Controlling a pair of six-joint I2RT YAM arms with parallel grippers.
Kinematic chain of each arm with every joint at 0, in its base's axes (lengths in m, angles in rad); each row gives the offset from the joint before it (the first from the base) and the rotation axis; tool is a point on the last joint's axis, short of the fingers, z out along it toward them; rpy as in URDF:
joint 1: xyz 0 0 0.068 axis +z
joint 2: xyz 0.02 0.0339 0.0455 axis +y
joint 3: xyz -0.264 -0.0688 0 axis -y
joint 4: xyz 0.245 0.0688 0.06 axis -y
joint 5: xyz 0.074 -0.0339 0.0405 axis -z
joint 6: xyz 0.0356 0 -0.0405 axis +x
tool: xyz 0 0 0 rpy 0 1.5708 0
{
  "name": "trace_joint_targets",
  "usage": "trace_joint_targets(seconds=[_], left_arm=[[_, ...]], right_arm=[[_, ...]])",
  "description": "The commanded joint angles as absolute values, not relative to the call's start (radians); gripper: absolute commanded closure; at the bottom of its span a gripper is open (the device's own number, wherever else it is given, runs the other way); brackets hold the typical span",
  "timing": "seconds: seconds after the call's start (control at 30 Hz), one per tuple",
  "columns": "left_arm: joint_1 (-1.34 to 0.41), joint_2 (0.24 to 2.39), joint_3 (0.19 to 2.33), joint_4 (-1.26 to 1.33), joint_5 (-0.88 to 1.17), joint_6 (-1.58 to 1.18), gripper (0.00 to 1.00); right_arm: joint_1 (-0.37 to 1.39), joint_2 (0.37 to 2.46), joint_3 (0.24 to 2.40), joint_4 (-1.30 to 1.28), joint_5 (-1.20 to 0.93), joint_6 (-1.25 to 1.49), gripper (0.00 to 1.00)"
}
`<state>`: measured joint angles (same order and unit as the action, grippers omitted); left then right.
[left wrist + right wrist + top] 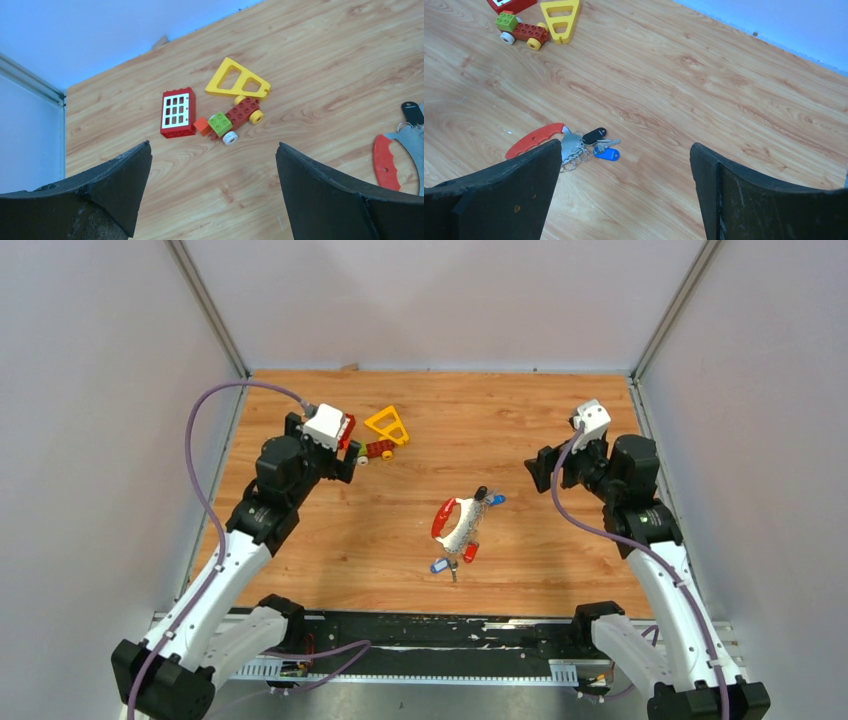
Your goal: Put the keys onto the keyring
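both grippers wide and empty, keyring flat mid-frame

in the top view the keyring (458,524) lies on the table (560,570) just right of centre, between the two arms and well apart from both. its red clip (443,517) curves along the left side of the grey strap. a black key (481,492) and a blue key (497,499) fan out at the upper end. at the lower end sit the keys (455,560), one blue-headed and one red-headed, close against the strap. whether they are hooked on or only lying beside it is hard to tell at this size.

the left gripper (347,456) hangs at the upper left with its jaws spread wide and nothing between them. its wrist view looks down on the toys (220,107), with the clip cut by the right edge. the right gripper (538,468) hangs at the upper right, jaws likewise wide and empty. in its wrist view the clip, black key and blue key show at the lower left, partly hidden behind the left finger (499,200).
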<state>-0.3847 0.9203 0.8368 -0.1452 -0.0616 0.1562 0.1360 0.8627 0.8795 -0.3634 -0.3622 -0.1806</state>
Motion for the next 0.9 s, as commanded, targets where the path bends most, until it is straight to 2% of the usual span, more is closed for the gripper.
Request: trace_joint_targets(seconds=[0.0, 0.17, 0.87], left_arm=[[-0.374, 0.810, 0.737, -0.014, -0.043, 0.121, 0.00], [-0.370, 0.685, 0.625, 0.115, -0.033, 0.145, 0.00], [-0.364, 0.663, 0.597, 0.107, -0.006, 0.149, 0.00]], right_arm=[[0.132, 0.794, 0.836, -0.287, -0.320, -0.153, 0.00], [0.133, 0.713, 0.810, -0.237, -0.302, -0.124, 0.00], [0.135, 0.677, 0.804, -0.257, -0.305, -0.118, 0.00]])
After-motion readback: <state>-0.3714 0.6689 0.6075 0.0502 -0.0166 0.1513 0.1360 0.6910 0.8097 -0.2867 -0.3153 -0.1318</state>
